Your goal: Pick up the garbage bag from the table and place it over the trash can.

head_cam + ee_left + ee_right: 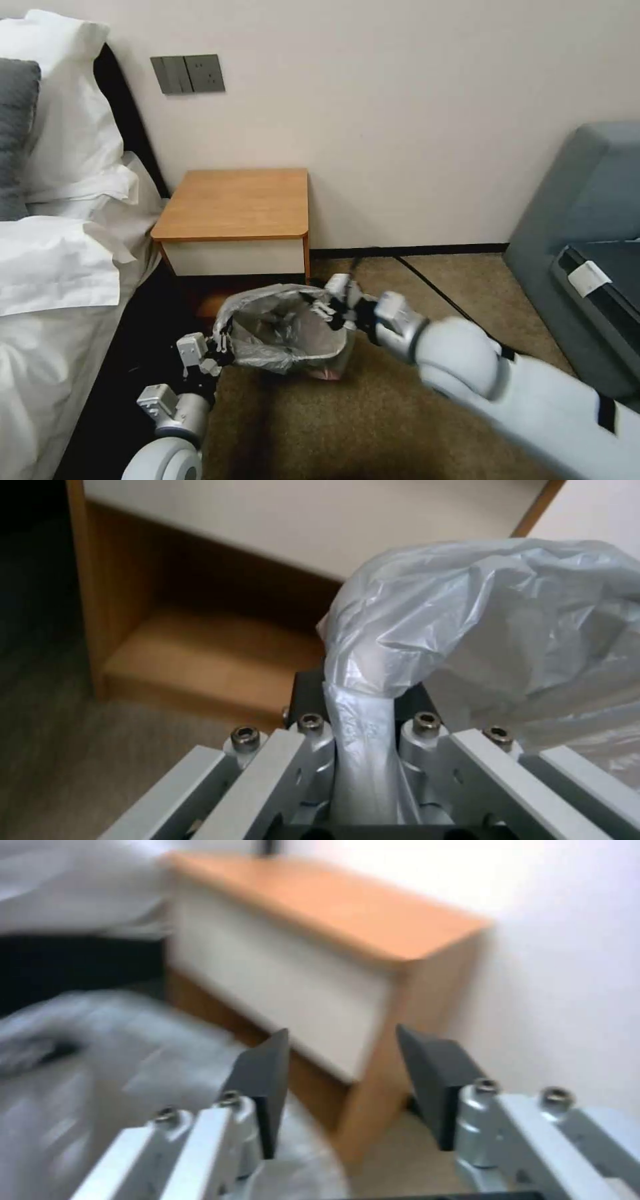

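The bag (287, 327) sits spread open over the bin in front of the counter (233, 203), just below its drawer front, its mouth held wide by the bin's rim. A pinkish-red patch shows at its lower edge, on the side nearer the right hand. The bin can be made out inside the bag, its rim and wall shaping the crinkled grey plastic.

The left hand (223, 347) is at the bag's rim on the bed side, low and close to the carpet. In the left wrist view the left hand (367, 715) is clamped on a twisted strip of the bag (493, 615), the plastic pinched flat between the pads and ballooning out just beyond them. Past that hand lies the counter's lower shelf (213, 650).

The right hand (331, 308) is at the opposite rim of the bag, just in front of the counter's near corner. In the right wrist view the right hand (340, 1085) has its dark pads apart with nothing between them; the bag (113, 1065) lies beside one pad (263, 1080), and the counter (320, 935) stands just ahead. Whether the pad touches the plastic cannot be told.

The bed (60, 267) lies beyond the left hand, and a grey sofa (587, 227) well beyond the right arm.
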